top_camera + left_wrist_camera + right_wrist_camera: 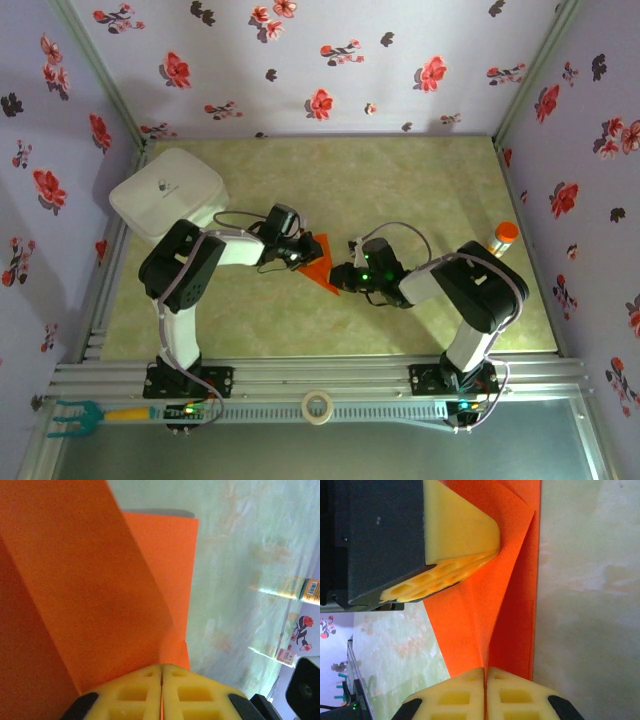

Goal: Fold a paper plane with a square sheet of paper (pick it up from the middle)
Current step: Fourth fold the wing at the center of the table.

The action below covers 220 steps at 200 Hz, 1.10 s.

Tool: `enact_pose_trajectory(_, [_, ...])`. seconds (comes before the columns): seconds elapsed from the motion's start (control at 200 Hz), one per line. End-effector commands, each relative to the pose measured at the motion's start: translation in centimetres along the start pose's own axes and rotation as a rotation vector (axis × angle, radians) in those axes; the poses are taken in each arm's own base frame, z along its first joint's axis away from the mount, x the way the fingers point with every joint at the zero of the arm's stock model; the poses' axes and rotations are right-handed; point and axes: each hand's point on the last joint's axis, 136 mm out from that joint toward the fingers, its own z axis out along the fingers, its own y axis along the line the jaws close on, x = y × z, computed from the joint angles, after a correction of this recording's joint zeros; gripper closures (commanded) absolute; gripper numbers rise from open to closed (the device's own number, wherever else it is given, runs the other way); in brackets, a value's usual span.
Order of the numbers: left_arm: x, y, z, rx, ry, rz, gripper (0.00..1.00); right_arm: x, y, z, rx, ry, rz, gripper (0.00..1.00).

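1. Tabletop [420, 190]: pale green-beige, marbled, bounded at the near edge by metal rails [350, 372]. The walls [330, 60] on the left, far and right sides are lilac with red and dark flowers.
2. A white box [168, 193] sits at the far left corner. An orange-capped bottle [503, 238] stands at the right, its lower body cut off by the right arm. A roll of tape [318, 407] lies on the near rail and a teal-and-yellow tool [85, 415] lies at the near left.
3. The sheet of paper [322, 262] is bright orange and creased into a wedge. It is at the table's centre, between the two grippers.
4. The left gripper [161, 669] has its yellow pads pressed together on the sheet of paper [100, 580].
5. The right gripper [485, 672] is likewise clamped on the sheet's [510, 595] edge, with the left gripper's finger [455, 545] just beyond.
6. From above, both wrists cover much of the sheet. The number of layers is unclear, as is whether it touches the table.
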Motion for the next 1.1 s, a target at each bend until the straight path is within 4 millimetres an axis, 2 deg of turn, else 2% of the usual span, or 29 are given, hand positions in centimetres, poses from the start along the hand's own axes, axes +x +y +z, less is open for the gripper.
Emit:
enact_pose_trajectory(0.0, [0.8,1.2,0.6,-0.044,0.038,-0.003,0.90,1.4,-1.6,0.0,0.068,0.062,0.073,0.87])
enact_pose_trajectory(0.25, [0.9,1.3,0.6,-0.041,0.038,-0.003,0.91,2.1,-0.6,-0.8,0.047,0.104,0.089,0.83])
enact_pose_trajectory(0.445, [0.9,1.2,0.6,-0.039,0.039,-0.002,0.91,2.7,-0.7,-1.3,0.062,0.128,0.089,0.86])
enact_pose_trajectory(0.535, [0.9,1.2,0.6,-0.037,0.038,-0.001,0.91,3.2,-1.2,-1.5,0.080,0.139,0.095,0.90])
enact_pose_trajectory(0.73, [1.0,1.3,0.7,-0.034,0.037,-0.007,0.91,4.3,-2.2,-1.3,0.091,0.171,0.123,0.92])
enact_pose_trajectory(0.82, [1.0,1.3,0.6,-0.032,0.036,-0.007,0.91,4.7,-2.6,-1.3,0.103,0.175,0.139,0.92])
enact_pose_trajectory(1.005, [1.0,1.3,0.6,-0.033,0.037,-0.007,0.91,4.4,-1.8,-1.6,0.083,0.171,0.141,0.88])
enact_pose_trajectory(1.095, [1.1,1.3,0.6,-0.032,0.036,-0.005,0.91,4.7,-2.0,-1.7,0.098,0.189,0.143,0.86])
